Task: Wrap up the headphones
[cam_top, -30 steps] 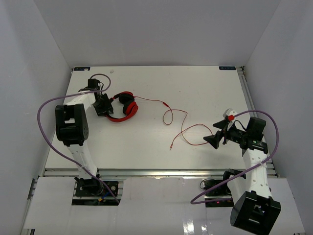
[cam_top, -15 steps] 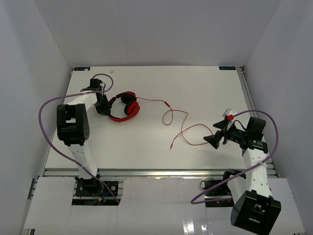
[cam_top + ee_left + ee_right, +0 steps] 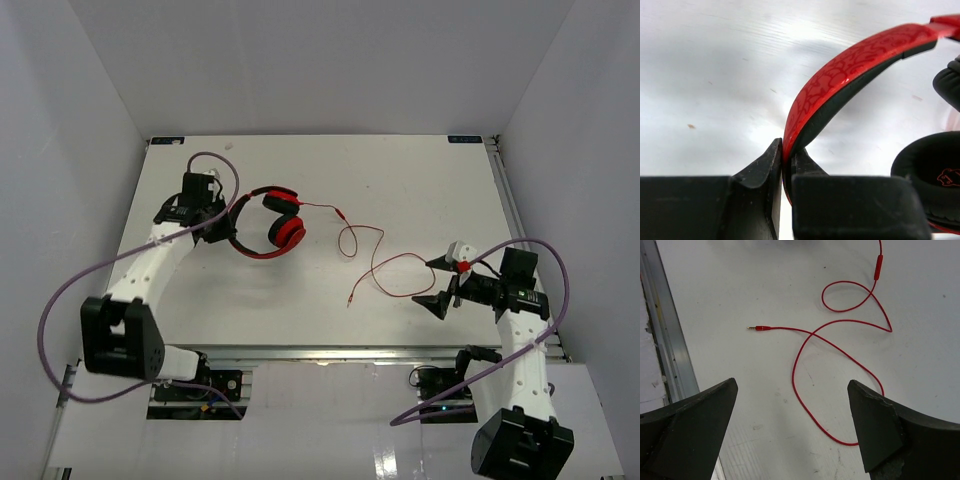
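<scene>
In left gripper above table (image 3: 420,175), one headphones (image 3: 291,236); on table, one cable (image 3: 812,333), one plug (image 3: 756,328)

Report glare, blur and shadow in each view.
Left wrist: glare washes out the white table; the left gripper, clamped on the red-and-black over-ear headphones, looks soft. Right wrist: thin red cable sharp, open right gripper dark and blurred. Top external: even light, faint shadows, sheen on the near white panel.

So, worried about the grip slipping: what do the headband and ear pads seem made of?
Headband: glossy red shell, likely plastic, given its highlights and crackle pattern; matte black lining beneath, material unclear. Ear pads: matte black, softly rounded, probably leatherette-covered foam.
</scene>
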### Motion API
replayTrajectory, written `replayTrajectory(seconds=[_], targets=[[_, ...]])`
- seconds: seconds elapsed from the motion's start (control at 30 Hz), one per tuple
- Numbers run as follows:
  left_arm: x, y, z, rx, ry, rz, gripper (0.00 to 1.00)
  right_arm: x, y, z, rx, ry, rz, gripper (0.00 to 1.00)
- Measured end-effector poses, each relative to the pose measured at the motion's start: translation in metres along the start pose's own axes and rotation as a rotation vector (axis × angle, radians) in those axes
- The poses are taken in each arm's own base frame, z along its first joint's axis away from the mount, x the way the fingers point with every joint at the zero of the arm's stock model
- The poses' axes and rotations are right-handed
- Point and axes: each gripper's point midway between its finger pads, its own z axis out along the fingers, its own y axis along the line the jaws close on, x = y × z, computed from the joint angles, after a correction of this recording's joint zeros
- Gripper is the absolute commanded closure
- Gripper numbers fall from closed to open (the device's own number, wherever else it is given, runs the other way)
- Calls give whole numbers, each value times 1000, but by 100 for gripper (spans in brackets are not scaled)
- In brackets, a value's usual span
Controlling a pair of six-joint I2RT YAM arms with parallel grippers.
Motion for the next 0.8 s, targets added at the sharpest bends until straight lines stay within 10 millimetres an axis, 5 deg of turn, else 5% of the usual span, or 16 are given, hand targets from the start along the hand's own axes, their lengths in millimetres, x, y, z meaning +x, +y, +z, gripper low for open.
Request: replayTrajectory(seconds=[0.2, 0.5, 0.8], targets=[[10, -46, -85, 232, -161, -23, 100, -44, -2, -3, -16, -15, -253, 5], [46, -68, -105, 340, -28, -48, 100, -110, 11, 34, -119, -88, -267, 10], [27, -89, -152, 452, -84, -67, 100, -135, 20, 70, -212, -140, -27, 10]])
